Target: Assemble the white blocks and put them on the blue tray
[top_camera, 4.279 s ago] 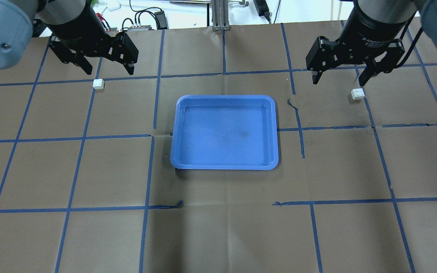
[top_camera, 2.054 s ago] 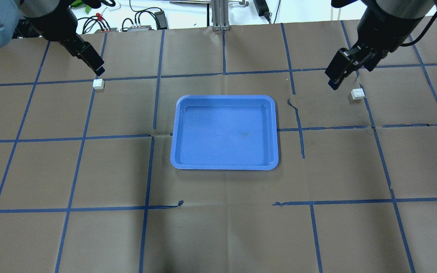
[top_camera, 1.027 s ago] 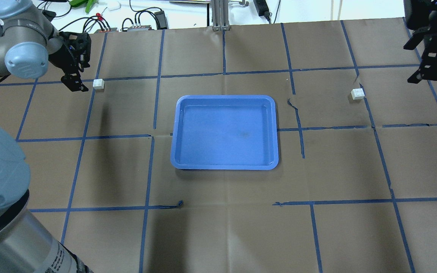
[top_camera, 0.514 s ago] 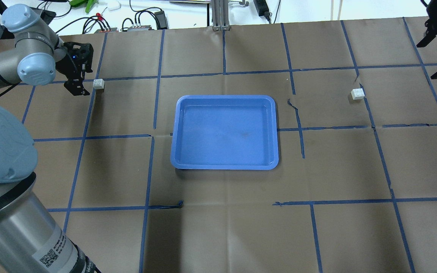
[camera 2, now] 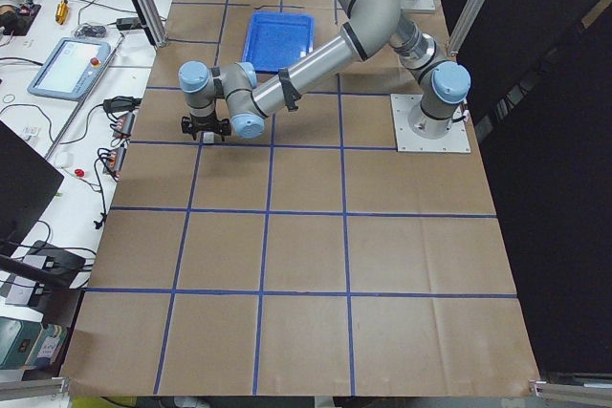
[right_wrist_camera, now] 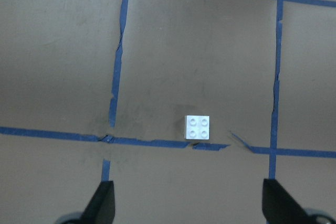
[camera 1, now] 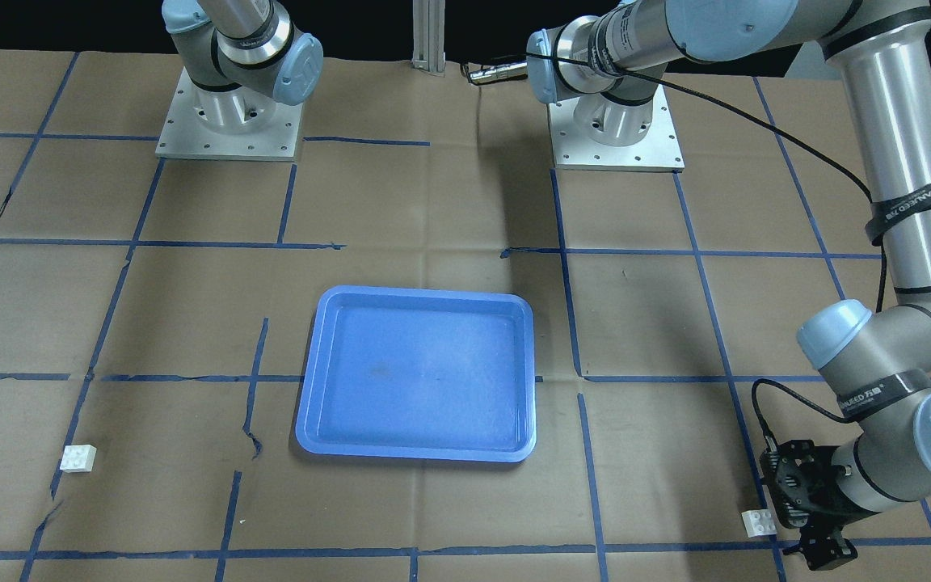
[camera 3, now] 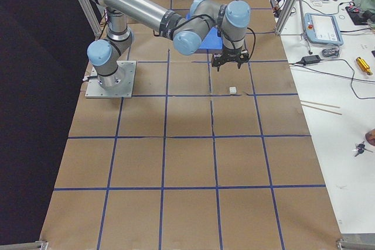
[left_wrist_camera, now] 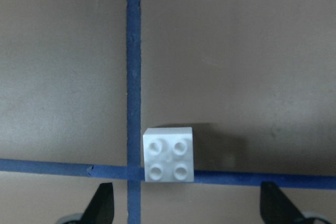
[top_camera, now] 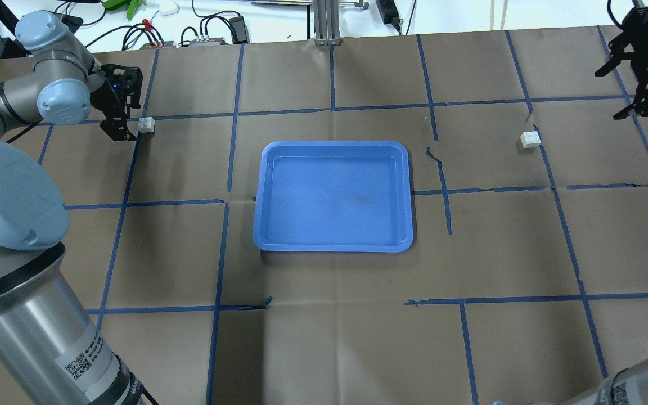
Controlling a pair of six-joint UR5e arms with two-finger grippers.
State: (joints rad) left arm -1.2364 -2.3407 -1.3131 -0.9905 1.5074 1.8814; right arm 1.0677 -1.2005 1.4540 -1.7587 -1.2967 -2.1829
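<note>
My left gripper [left_wrist_camera: 189, 205] is spread wide, a small white four-studded plastic brick [left_wrist_camera: 168, 154] just ahead of its jaws on a blue tape crossing [left_wrist_camera: 134, 170]; my right gripper [right_wrist_camera: 189, 203], spread too, hangs higher and farther from the second white studded brick [right_wrist_camera: 198, 127]. Both lie well apart, either side of the rectangular blue plastic tray [top_camera: 301, 180]. Light, rigid and slick, I'd judge: pinch two flat side walls, below the studs
</note>
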